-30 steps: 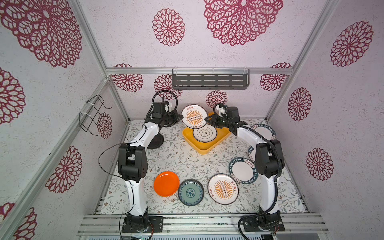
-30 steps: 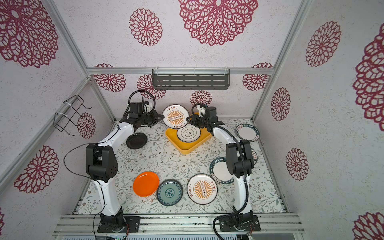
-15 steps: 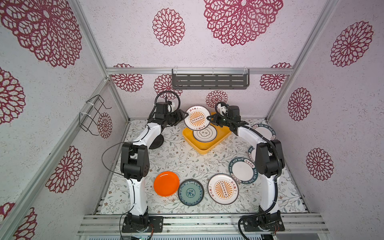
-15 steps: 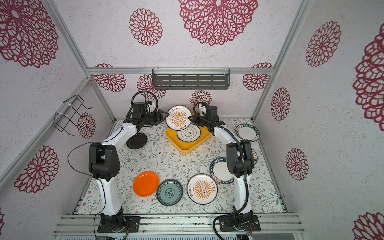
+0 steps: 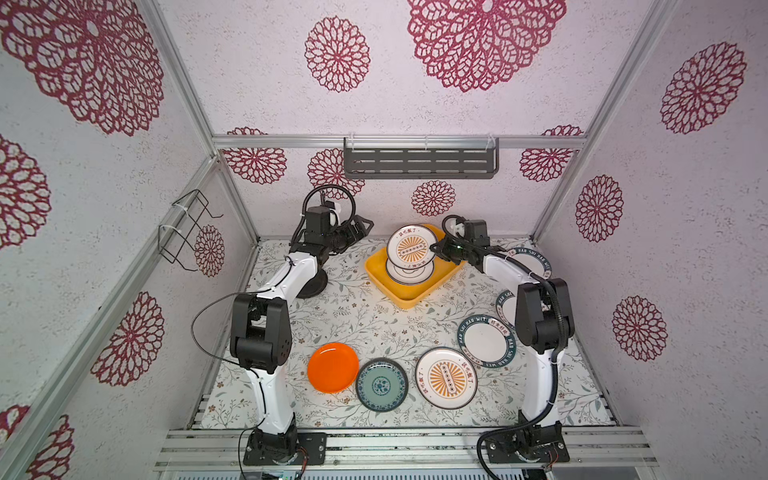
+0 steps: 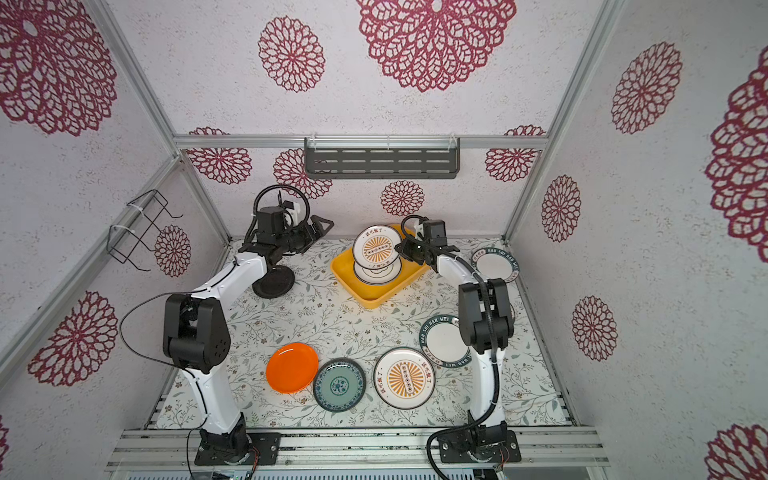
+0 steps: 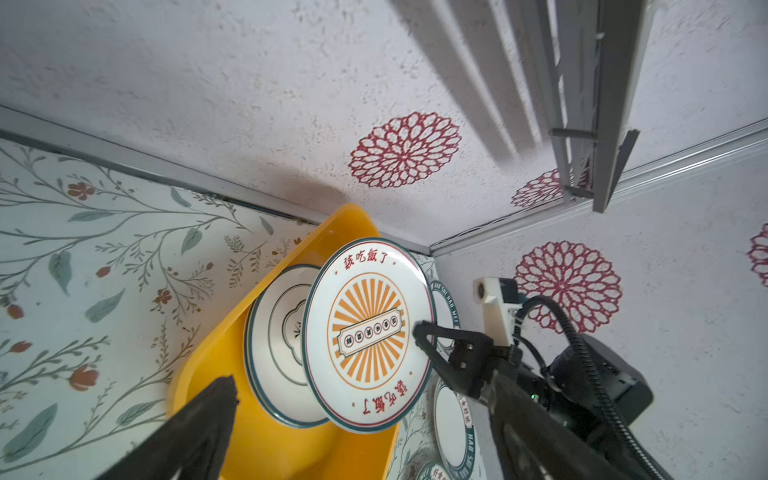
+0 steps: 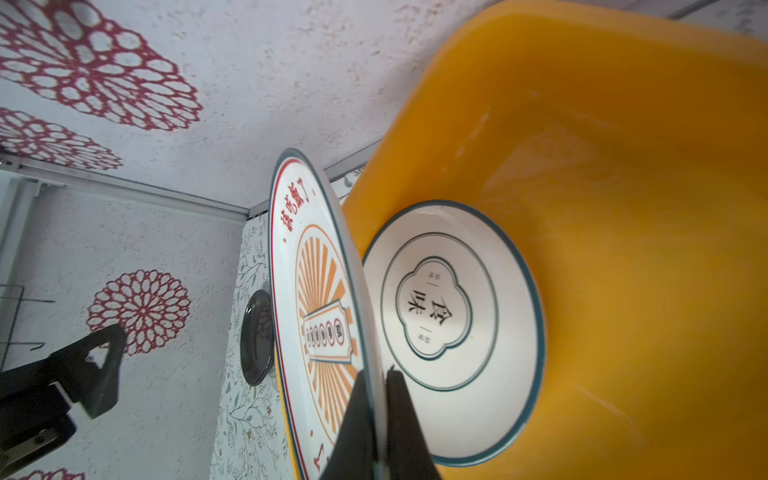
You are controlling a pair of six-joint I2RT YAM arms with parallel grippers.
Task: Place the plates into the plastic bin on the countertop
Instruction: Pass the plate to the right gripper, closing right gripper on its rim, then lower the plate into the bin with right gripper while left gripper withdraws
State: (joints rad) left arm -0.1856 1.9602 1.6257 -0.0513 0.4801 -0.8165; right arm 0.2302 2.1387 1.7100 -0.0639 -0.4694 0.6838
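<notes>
A white plate with an orange sunburst [image 5: 411, 248] hangs tilted on edge over the yellow plastic bin [image 5: 409, 297] at the back of the countertop [image 5: 365, 320]. My right gripper [image 5: 436, 249] is shut on its right rim; in the right wrist view the rim [image 8: 376, 415] sits pinched between both fingers. A white black-ringed plate [image 8: 449, 324] lies flat in the bin. My left gripper [image 5: 368, 229] stands open and empty, left of the bin and apart from the held plate. A black plate [image 5: 311, 284] lies partly under the left arm.
Along the front lie an orange plate [image 5: 332, 367], a teal plate [image 5: 381, 385] and a second sunburst plate [image 5: 446, 377]. Lettered-rim plates [image 5: 486, 340] [image 5: 534, 262] lie by the right arm. A grey shelf [image 5: 419, 162] hangs on the back wall, a wire rack [image 5: 187, 228] on the left wall.
The sunburst plate passed from left to right: my right gripper shut on its rim, my left gripper opened. The plate shifted right over the bin.
</notes>
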